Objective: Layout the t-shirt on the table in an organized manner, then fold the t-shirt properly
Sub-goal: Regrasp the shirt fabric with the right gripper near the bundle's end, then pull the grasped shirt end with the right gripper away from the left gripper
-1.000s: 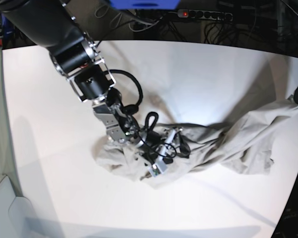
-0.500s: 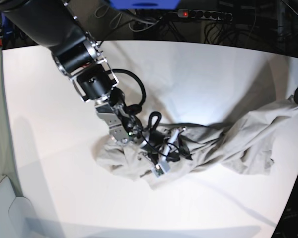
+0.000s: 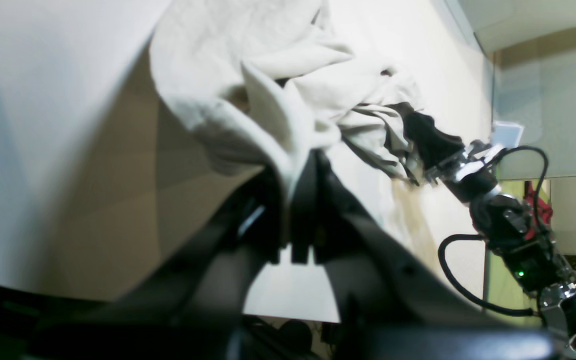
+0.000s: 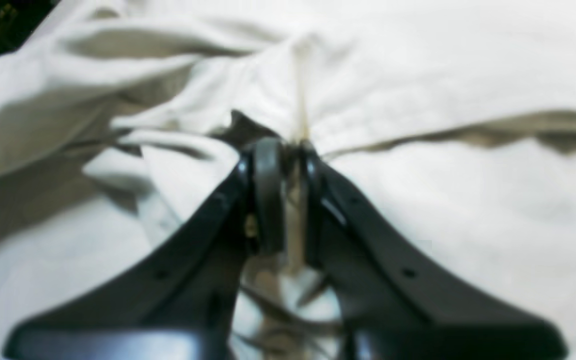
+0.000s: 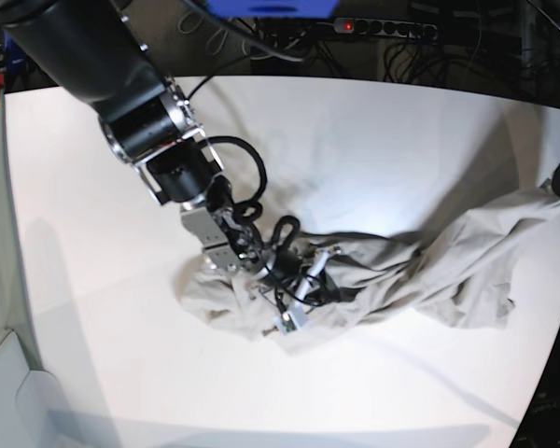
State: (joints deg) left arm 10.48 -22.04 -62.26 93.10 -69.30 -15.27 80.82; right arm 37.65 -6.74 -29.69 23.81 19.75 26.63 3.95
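layout step: both grippers pinching cloth, shirt still bunched

the table (image 5: 373, 140), a broad, smooth white top with a curved far edge, is carrying the shirt (image 5: 429, 271), which is lying crumpled in a twisted rope from mid-table to the base view's right edge, where it is lifting off the surface. soft matte grey-beige cotton, deep folds, no flat panel showing yet.

step in hand, as i judge it: spreading, not folding. next move is probably calling for the arms to draw apart and pull the twist out, keeping both pinches.

right gripper (image 4: 288, 150) is clenching a ridge of fabric between its black jaws at the bunched end. left gripper (image 3: 300, 200) is clamping a hanging fold at the far end.
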